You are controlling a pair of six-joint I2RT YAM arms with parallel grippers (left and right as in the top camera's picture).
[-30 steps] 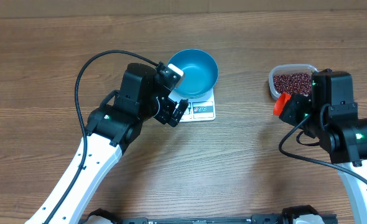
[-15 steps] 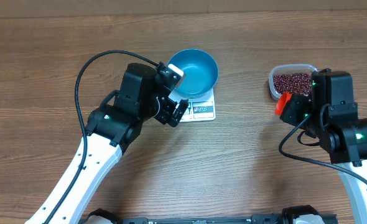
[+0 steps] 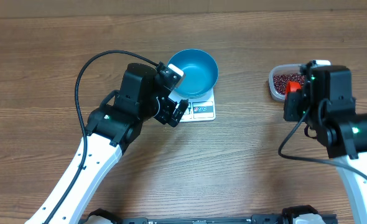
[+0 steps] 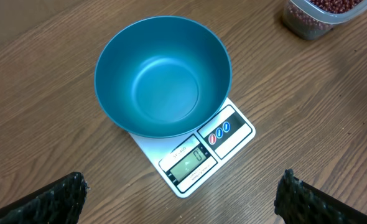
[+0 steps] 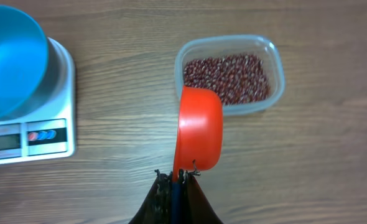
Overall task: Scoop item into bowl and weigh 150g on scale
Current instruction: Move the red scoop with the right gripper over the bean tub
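Right pincer (image 5: 177, 177), shut on red scoop (image 5: 199, 127) handle, carried it over near rim of tub (image 5: 270, 68), above beans (image 5: 227, 71), toward right edge of worktop (image 3: 46, 62). First scoop likely next. Left pincer (image 3: 176, 112) gaped wide, empty, beside scale (image 3: 202, 111). Bowl (image 3: 193, 71) on scale was empty.

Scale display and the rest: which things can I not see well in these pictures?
Right wrist: scale display digits too blurred to read.
Left wrist: clear tub cut off by the top edge.
Overhead: red scoop mostly hidden by the right arm.
Overhead: scale partly under the blue bowl.
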